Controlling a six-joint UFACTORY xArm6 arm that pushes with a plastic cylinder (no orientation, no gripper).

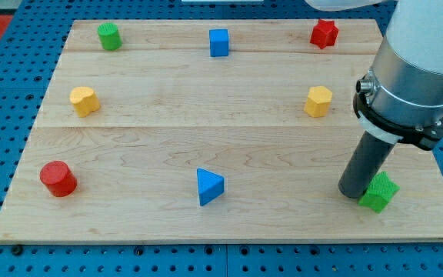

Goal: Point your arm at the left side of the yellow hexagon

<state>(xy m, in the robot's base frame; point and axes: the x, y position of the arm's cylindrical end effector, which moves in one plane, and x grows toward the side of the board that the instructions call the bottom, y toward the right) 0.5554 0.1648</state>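
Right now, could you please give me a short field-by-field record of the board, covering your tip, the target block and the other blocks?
surface: pale wooden board
my tip, touching the green star block, on its left in the view
target: yellow hexagon block, above my tip, apart
second yellow block, view's left
top row: green cylinder, blue cube, red star block
bottom row: red cylinder, blue triangular block
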